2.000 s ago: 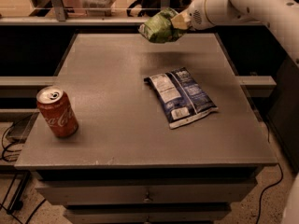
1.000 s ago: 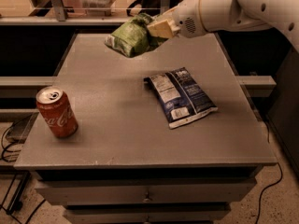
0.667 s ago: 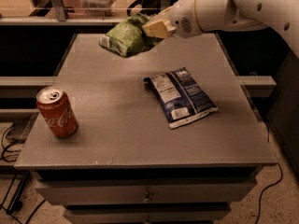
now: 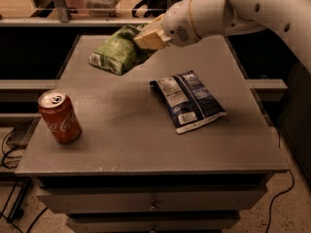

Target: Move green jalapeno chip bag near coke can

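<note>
The green jalapeno chip bag (image 4: 118, 52) hangs in the air above the far left part of the grey table (image 4: 131, 144), held at its right end. My gripper (image 4: 148, 37) is shut on the bag, with the white arm reaching in from the upper right. The coke can (image 4: 59, 116) stands upright near the table's front left edge, well below and left of the bag.
A dark blue and white chip bag (image 4: 188, 100) lies flat right of the table's middle. Drawers sit under the tabletop. A shelf and railing run behind the table. Cables lie on the floor at both sides.
My gripper has carried the green bag leftward, from over the table's far middle toward the left side. The can and blue bag have not moved.
</note>
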Tool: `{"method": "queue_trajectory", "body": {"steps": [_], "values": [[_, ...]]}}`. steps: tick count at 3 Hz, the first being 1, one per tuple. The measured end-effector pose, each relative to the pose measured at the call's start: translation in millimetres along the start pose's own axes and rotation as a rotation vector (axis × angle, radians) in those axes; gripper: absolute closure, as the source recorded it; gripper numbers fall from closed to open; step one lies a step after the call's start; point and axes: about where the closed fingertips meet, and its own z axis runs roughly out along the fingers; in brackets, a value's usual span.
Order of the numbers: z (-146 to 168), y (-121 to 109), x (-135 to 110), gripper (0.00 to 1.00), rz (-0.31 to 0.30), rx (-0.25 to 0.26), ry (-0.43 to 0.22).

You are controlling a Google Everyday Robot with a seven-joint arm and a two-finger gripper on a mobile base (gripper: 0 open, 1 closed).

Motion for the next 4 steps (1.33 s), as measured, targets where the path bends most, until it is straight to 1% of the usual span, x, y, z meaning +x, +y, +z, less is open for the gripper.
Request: {"method": "queue_trajectory", "body": {"steps": [1, 2, 3, 4], "values": [[17, 34, 6, 1.00, -0.056, -0.061, 0.018], [32, 66, 18, 0.84, -0.064, -0.103, 0.010], [44, 92, 33, 0.59, -0.039, -0.115, -0.018], [53, 109, 44, 0.36, -0.008, -0.109, -0.040]]}}
